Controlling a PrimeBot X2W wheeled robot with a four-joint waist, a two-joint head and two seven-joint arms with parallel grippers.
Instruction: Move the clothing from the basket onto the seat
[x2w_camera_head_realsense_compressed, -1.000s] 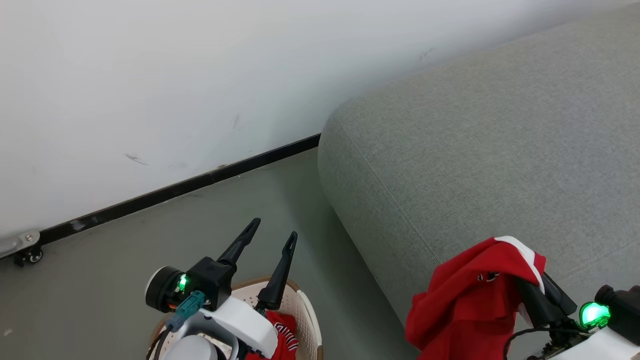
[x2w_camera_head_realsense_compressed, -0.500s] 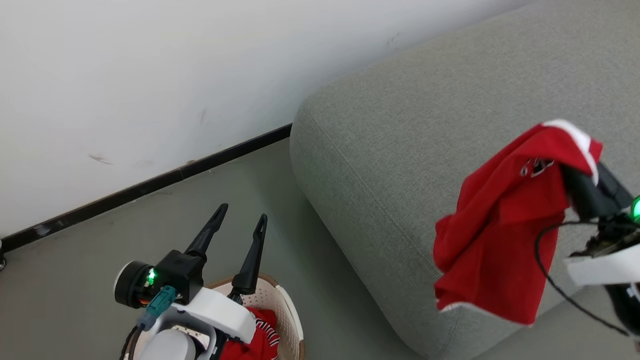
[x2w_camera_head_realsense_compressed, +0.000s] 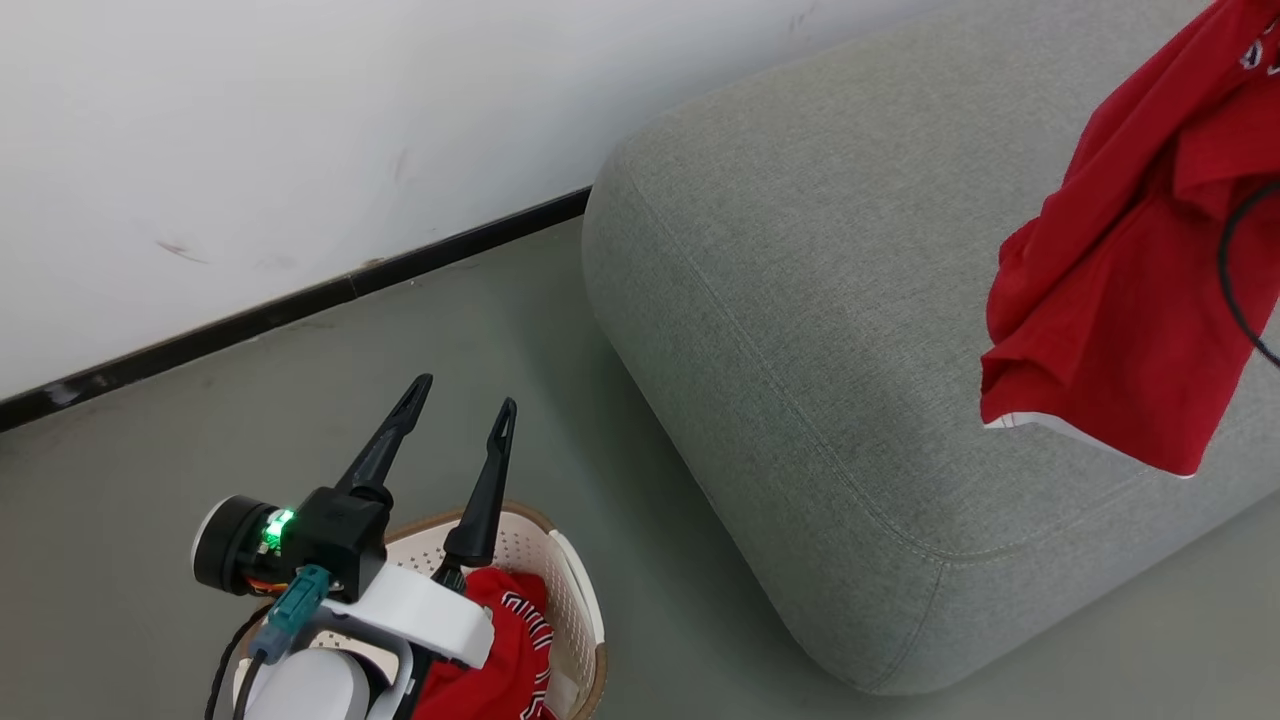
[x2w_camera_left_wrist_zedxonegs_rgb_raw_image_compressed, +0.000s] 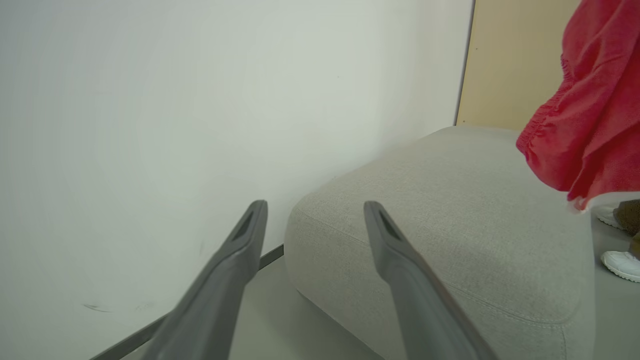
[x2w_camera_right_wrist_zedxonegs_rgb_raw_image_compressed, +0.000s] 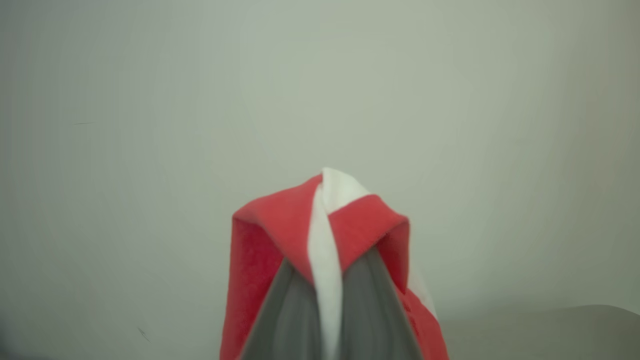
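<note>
Head view first: found one red garment (x2w_camera_head_realsense_compressed: 1120, 300) hanging in the air over the right side of the seat (x2w_camera_head_realsense_compressed: 800, 300), apparently clear of the cushion and not yet laid down, with a white-trimmed hem dangling lowest. Found the second red garment (x2w_camera_head_realsense_compressed: 510, 640), the lettered one, down in the basket (x2w_camera_head_realsense_compressed: 590, 600) on the floor (x2w_camera_head_realsense_compressed: 250, 420), near the seat's left corner. Judged the task under halfway, with no piece resting on the seat, one in transit and one left to fetch. Saw in the right wrist view the right gripper (x2w_camera_right_wrist_zedxonegs_rgb_raw_image_compressed: 330, 280) clamped tight on a fold of the lifted garment, pinching its white band between both dark fingers, with red cloth draped over the tips. Saw the left gripper (x2w_camera_head_realsense_compressed: 466, 390) spread wide and holding nothing, poised just above the basket's far rim and aimed toward the wall (x2w_camera_head_realsense_compressed: 300, 120). Noted white shoes (x2w_camera_left_wrist_zedxonegs_rgb_raw_image_compressed: 620, 262) beyond the seat in the left wrist view.
</note>
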